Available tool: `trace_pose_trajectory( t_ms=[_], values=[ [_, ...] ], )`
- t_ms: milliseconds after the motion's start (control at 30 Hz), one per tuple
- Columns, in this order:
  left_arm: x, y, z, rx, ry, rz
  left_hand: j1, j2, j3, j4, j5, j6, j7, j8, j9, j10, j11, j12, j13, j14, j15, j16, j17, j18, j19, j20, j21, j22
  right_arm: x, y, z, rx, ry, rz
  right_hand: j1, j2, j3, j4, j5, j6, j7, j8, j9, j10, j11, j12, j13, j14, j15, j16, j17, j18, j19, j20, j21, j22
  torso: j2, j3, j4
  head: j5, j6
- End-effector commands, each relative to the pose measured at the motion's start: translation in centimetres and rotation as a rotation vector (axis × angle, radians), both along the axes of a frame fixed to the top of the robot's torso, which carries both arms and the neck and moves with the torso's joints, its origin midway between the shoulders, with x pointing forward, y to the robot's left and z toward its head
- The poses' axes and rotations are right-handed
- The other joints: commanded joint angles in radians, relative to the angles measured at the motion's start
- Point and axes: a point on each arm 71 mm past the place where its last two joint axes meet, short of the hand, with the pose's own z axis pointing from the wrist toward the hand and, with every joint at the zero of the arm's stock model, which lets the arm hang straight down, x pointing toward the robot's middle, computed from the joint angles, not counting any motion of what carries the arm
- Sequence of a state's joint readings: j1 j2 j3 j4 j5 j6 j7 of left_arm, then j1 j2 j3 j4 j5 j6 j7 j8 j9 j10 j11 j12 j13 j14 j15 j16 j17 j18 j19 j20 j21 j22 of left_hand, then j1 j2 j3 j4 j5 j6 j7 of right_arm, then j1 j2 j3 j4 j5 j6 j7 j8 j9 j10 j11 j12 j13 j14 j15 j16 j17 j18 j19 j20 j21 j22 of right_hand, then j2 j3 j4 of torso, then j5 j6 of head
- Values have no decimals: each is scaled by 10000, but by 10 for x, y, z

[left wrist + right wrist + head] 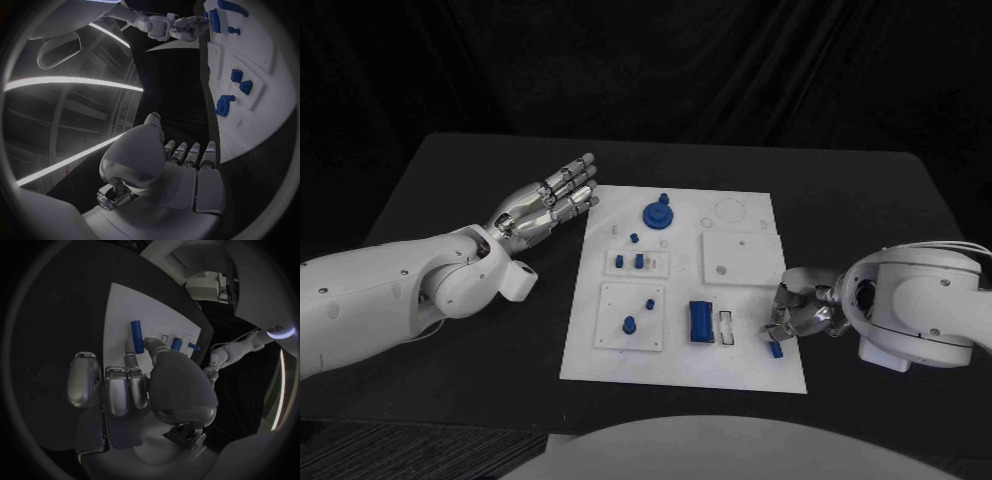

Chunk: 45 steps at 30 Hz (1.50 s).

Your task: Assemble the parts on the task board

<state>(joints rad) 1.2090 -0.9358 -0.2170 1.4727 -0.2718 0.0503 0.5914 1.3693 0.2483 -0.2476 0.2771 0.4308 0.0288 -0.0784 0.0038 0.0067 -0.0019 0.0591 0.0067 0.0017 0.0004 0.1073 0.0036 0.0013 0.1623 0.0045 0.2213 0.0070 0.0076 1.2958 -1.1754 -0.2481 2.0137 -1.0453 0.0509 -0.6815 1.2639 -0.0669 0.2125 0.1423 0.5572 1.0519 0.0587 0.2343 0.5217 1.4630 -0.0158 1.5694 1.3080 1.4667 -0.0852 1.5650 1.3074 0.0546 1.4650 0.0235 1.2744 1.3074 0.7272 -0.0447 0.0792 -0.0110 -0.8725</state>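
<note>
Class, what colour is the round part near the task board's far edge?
Blue; the round part shows best in the head view.

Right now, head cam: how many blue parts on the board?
8 that I can make out on the task board: round part, small peg, pair, two small ones, long bar, one behind the round part. Others may be hidden.

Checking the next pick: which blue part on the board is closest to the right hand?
The long blue bar, to the left of the right hand. The others lie farther left.
</note>
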Motion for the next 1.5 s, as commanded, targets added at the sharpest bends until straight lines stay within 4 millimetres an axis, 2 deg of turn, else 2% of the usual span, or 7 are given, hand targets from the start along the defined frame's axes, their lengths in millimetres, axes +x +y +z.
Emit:
trace_pose_trajectory(
  t_ms=[33,200,367,500,800,900,1500],
  values=[
    [-1,-2,0,-129,0,-178,108,29,85,2,42,23,84,53,14,19,65,-67,-17,-4,66,-36,-13,161,47,62,15,9,-4,5,3,1780,1312,-1643,-190,-6,1715,-1573,45,68,13,45,42,1078,39,14,2628,1026,58,32,2556,58,189,71,46,1837,-3,-8,2,-21,-2],
    [-1,-3,0,-128,23,-205,110,31,87,2,42,22,87,53,14,19,70,-67,-17,-4,72,-36,-13,162,49,65,17,12,-1,11,5,2541,1908,-2329,-407,-9,1855,-1564,30,77,-2,83,44,1078,32,14,2628,1024,51,28,2544,53,197,67,77,1843,9,-10,3,-66,-2],
    [-1,-2,0,-121,44,-211,110,31,87,2,42,22,87,53,14,19,70,-67,-17,-4,72,-36,-13,162,49,65,17,12,4,17,3,2669,2107,-2471,-625,6,1996,-1615,-331,19,-40,187,125,1078,-6,14,2628,1014,42,12,2493,95,125,60,-123,1785,22,-7,5,-72,-2],
    [-1,-2,0,-118,69,-231,117,39,94,4,43,29,95,55,16,19,83,-67,-17,-4,96,-36,-13,161,51,83,19,13,7,20,-1,2441,1892,-2230,-911,35,2001,-1556,-1048,-69,-87,318,226,1078,-40,14,2628,1011,17,8,2478,99,110,44,-141,1779,14,-10,8,-101,-2],
    [-1,-4,-1,-118,131,-308,122,46,100,7,38,51,110,61,21,19,90,-67,-17,-4,134,-36,-13,160,57,117,24,17,15,25,-8,2064,1145,-1770,-1093,53,1922,-1460,-1721,-172,-105,398,269,1078,-59,14,2628,1011,7,8,2478,106,93,32,-184,1767,5,-7,-1,-60,-2],
    [-1,-4,-1,-106,145,-311,126,50,104,7,41,58,118,63,22,19,92,-67,-17,-4,154,-36,-13,159,51,131,19,12,17,26,-9,1989,879,-1642,-1209,55,1783,-1356,-1521,-193,-108,424,274,1078,-60,14,2628,1016,6,16,2504,114,76,31,-230,1755,2,-8,-5,-69,-2],
    [-1,-4,-1,-74,206,-342,131,63,112,13,43,72,143,67,25,19,97,-67,-17,-4,223,-36,-13,153,51,155,19,11,20,34,-14,2063,293,-1444,-1248,87,1636,-1272,-1705,-176,-128,475,286,1078,-75,14,2628,1005,3,0,2453,129,50,29,-304,1735,3,-8,0,-46,-2]
  ],
)
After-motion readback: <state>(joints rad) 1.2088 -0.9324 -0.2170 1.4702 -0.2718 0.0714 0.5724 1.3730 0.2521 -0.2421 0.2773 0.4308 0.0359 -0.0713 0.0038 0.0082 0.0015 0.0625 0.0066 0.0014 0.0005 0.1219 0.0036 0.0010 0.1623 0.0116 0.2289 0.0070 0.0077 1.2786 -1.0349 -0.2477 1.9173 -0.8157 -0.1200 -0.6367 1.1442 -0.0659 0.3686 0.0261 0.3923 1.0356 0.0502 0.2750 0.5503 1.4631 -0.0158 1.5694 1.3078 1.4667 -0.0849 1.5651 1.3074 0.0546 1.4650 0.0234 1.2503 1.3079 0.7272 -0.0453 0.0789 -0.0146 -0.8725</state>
